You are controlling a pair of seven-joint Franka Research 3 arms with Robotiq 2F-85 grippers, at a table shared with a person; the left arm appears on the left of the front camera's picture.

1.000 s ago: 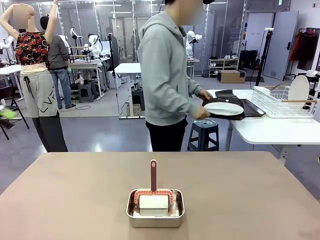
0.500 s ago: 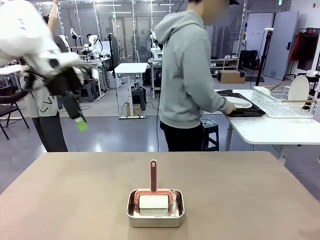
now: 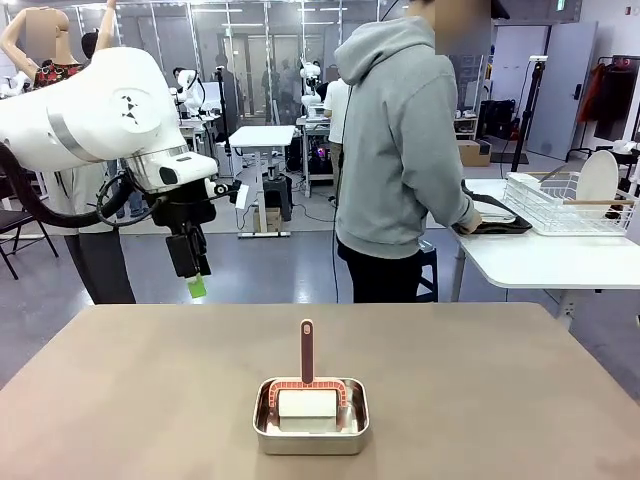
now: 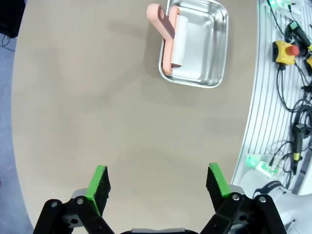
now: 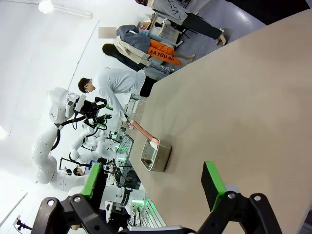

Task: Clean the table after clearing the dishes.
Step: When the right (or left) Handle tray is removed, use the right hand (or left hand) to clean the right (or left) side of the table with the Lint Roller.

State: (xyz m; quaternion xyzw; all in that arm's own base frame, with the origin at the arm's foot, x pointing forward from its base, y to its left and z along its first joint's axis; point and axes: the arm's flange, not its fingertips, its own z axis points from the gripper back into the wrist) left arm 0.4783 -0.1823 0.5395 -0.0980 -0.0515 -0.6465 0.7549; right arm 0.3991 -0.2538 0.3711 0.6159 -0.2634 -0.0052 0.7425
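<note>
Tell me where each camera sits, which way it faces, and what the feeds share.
Front: fixed on robot's side, facing across the table at the person; left gripper at picture left.
Left wrist: above the table, looking down at the steel pan; own open fingers below.
Right wrist: low, rolled, looking along the table; right gripper open.
Shared: all three show the pan.

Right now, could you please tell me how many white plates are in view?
2: a flat plate on the dark tray by the person's hand, and an upright plate in the wire rack. Others may be hidden behind the person.
</note>
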